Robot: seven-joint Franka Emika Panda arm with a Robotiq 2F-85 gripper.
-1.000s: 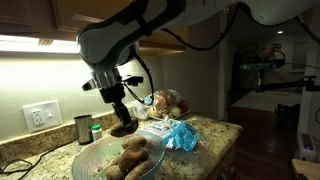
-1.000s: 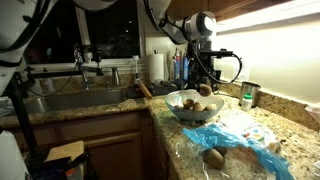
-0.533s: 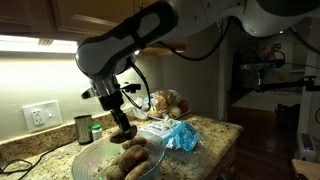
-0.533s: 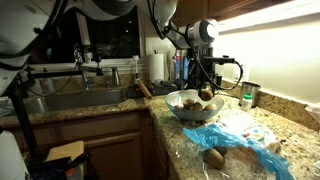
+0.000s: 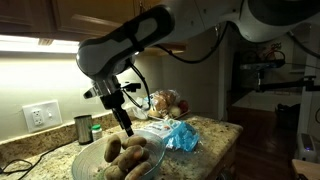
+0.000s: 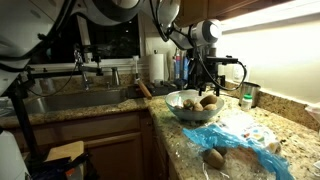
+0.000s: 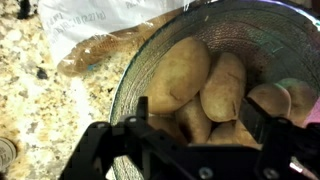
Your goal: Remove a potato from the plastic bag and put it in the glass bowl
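Over the glass bowl [image 5: 88,160], low and left of centre in an exterior view, the gripper [image 5: 126,128] hangs pointing down, its tips just above the heap of potatoes [image 5: 128,158] in the bowl. In the wrist view its two dark fingers [image 7: 268,132] come in from the bottom edge and stand wide apart, with nothing clamped between them. The pale brown potatoes lie below the gap, inside the bowl's glass wall.

Behind and to the right of the bowl, toward the middle of the frame, the plastic bag [image 5: 167,103] sits on the granite counter [image 5: 215,128]. It is clear and shiny, with brown rounded lumps showing through. Crumpled blue plastic [image 5: 182,136] lies in front of it, just beside the bowl's right edge. A small dark metal cup [image 5: 83,128] stands at the left, by the wall and apart from the bowl.

In the wrist view, printed clear plastic fills the upper left and touches the bowl's rim, with a brown lump visible through it. Whether this is the same bag I cannot tell.

In an exterior view, a loose potato [image 6: 213,157] lies on the counter at lower right, in front of the blue plastic.
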